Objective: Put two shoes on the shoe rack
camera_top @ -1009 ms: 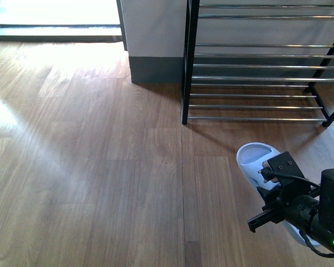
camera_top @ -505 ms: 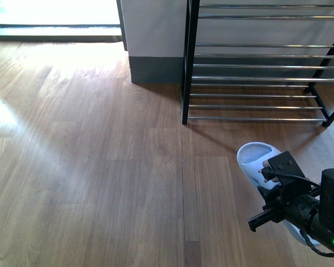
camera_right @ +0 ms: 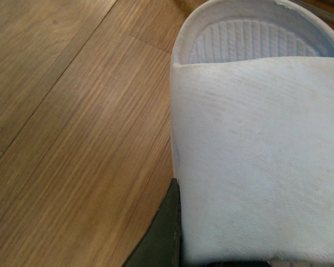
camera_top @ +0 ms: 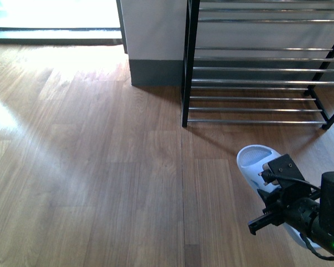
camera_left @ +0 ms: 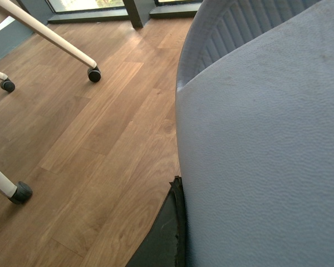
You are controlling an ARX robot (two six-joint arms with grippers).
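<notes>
Brown wood-plank floor [camera_top: 100, 167] everywhere, and glare poured in from the bright window [camera_top: 50, 11] at far left. A pale wall [camera_top: 153, 28] with grey skirting [camera_top: 156, 69] stood behind. White furniture legs [camera_left: 44, 36] rested on dark castors [camera_left: 93, 74].

Layout at the recorded moment. The shoe rack [camera_top: 187, 67] stood on the floor [camera_top: 100, 167] at the far right, backed by the wall [camera_top: 156, 33]. One shoe [camera_top: 255, 160] was held in the right gripper before the shoe rack, apart from it. In the left wrist view, a second shoe [camera_left: 256, 156] was held in the left gripper, with castered legs [camera_left: 93, 74] well apart from it.
</notes>
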